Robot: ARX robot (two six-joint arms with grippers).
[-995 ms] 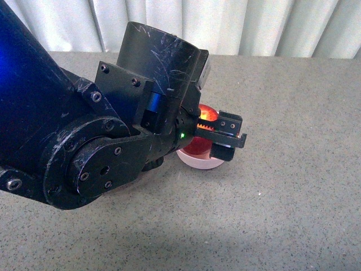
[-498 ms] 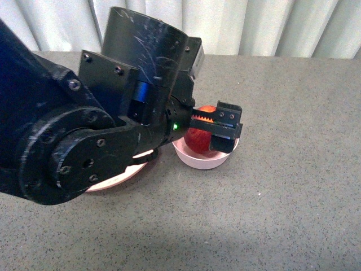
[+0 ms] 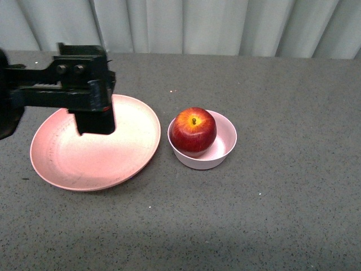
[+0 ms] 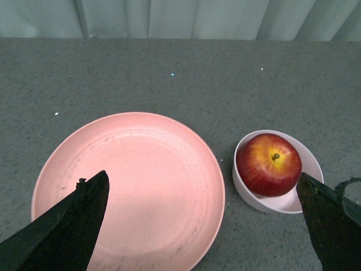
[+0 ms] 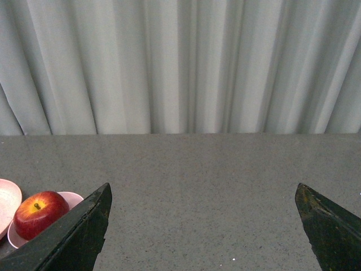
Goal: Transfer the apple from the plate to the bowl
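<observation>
The dark-red apple (image 3: 193, 130) sits stem-up in the small pale-pink bowl (image 3: 228, 140) at the table's middle. The wide salmon-pink plate (image 3: 96, 161) lies just left of the bowl with nothing on it. My left gripper (image 4: 203, 186) is open and holds nothing; it hovers above the plate, and one finger (image 3: 95, 118) shows in the front view. The left wrist view shows the apple (image 4: 268, 164), bowl (image 4: 251, 199) and plate (image 4: 130, 175). My right gripper (image 5: 203, 192) is open and holds nothing over bare table; the apple (image 5: 36, 213) and bowl (image 5: 74, 197) lie off to its side.
The grey speckled table (image 3: 293, 197) runs back to a pale curtain (image 3: 225, 25). The right arm is out of the front view. A sliver of the plate (image 5: 5, 199) shows in the right wrist view.
My left arm has drawn back to the left, from over the bowl to above the plate. The apple, earlier between its fingers, now sits free in the bowl.
</observation>
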